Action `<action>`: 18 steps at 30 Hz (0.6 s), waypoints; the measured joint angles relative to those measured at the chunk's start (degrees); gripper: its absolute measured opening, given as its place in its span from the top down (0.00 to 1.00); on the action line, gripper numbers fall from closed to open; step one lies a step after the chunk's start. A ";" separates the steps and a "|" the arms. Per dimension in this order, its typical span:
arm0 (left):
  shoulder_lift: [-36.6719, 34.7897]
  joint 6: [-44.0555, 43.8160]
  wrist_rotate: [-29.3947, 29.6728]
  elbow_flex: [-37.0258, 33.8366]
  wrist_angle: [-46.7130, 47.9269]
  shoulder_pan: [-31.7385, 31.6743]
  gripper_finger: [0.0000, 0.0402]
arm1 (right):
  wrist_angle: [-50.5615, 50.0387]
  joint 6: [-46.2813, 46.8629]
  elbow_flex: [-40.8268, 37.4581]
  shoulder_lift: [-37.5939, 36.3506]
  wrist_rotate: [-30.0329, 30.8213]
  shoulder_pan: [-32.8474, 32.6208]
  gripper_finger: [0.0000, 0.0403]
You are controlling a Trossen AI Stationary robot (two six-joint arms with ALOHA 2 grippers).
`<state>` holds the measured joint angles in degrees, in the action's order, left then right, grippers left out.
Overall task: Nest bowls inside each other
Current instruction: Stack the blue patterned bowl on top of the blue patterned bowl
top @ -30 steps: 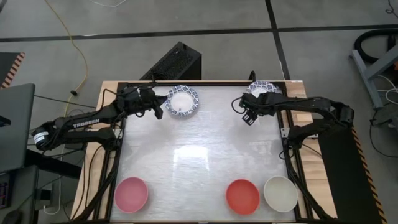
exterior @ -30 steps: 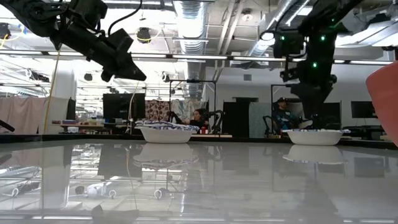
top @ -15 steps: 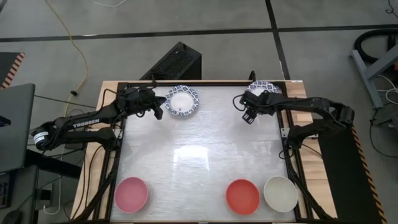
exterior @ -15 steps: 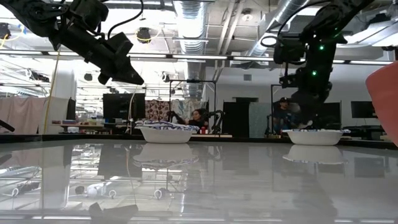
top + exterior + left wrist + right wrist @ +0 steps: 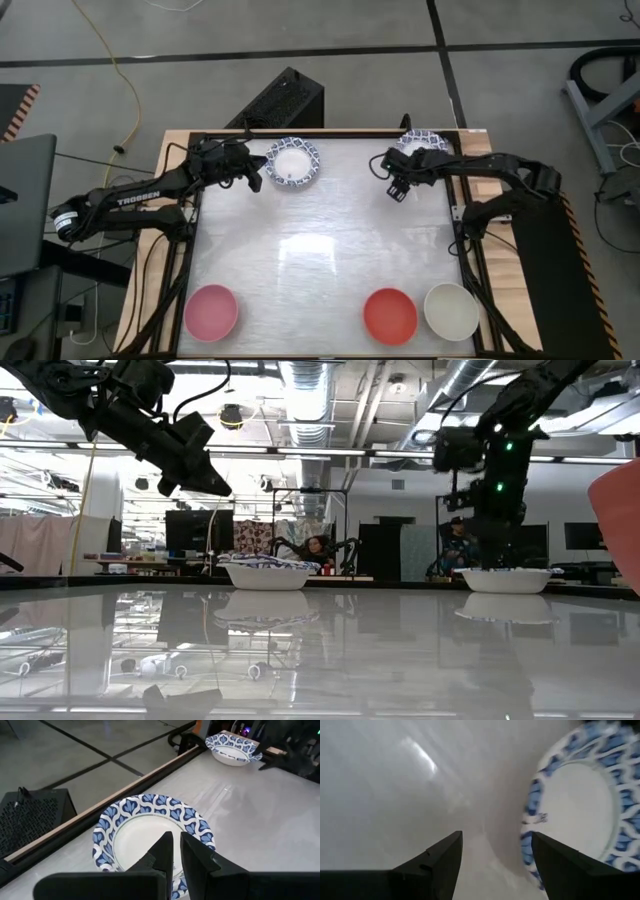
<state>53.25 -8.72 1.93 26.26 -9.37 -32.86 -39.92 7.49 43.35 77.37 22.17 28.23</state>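
Note:
Two white bowls with blue-patterned rims stand on their bases along the table's far edge: one far left [image 5: 294, 163] [image 5: 152, 832], one in the far right corner [image 5: 425, 142] [image 5: 580, 805]. Pink [image 5: 211, 311], red [image 5: 390, 314] and plain white [image 5: 451, 310] bowls stand along the near edge. My left gripper [image 5: 252, 178] [image 5: 176, 851] hovers shut just left of the far-left bowl, above the table. My right gripper [image 5: 395, 188] [image 5: 495, 865] hangs open, pointing steeply down, just left of and nearer than the corner bowl, which its arm partly covers from above.
A raised wooden frame [image 5: 330, 131] runs along the table's far edge, close behind both patterned bowls. The middle of the glossy tabletop [image 5: 320, 240] is bare. In the low view a reddish bowl's side [image 5: 620, 510] fills the right edge; people sit in the room beyond.
My right gripper has sunk a little beside the corner bowl, shifted slightly toward the table's left and rolled somewhat, staying open. The bowls have not moved.

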 joint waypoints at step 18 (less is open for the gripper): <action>0.00 -3.24 -0.63 0.02 -0.37 0.00 0.94 | -0.40 1.38 5.94 13.32 4.09 -2.73 0.35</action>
<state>53.25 -11.96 1.30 26.28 -9.74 -32.86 -40.33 8.86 49.29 90.68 26.26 25.50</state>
